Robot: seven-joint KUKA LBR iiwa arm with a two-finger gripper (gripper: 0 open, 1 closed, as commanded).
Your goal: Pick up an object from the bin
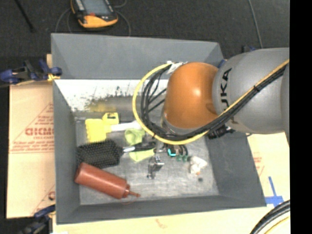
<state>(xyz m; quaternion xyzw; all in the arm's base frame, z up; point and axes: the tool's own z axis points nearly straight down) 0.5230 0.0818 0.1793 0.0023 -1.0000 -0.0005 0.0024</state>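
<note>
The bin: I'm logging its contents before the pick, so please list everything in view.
bin: one, grey, centre of view
squeeze bottle: one, reddish-brown, lying on its side on the near-left floor, nozzle to the right
hairbrush: one, black, just beyond the bottle
plastic piece: one, yellow, left floor beyond the hairbrush
soft item: count unclear, pale green, mid-floor right of the hairbrush
scrap: one, white, right floor
handheld device: one, orange and black, on the dark ground beyond the bin
gripper: one, dark, over the mid-floor between soft item and scrap
arm: one, grey with orange cover, entering from the right
</note>
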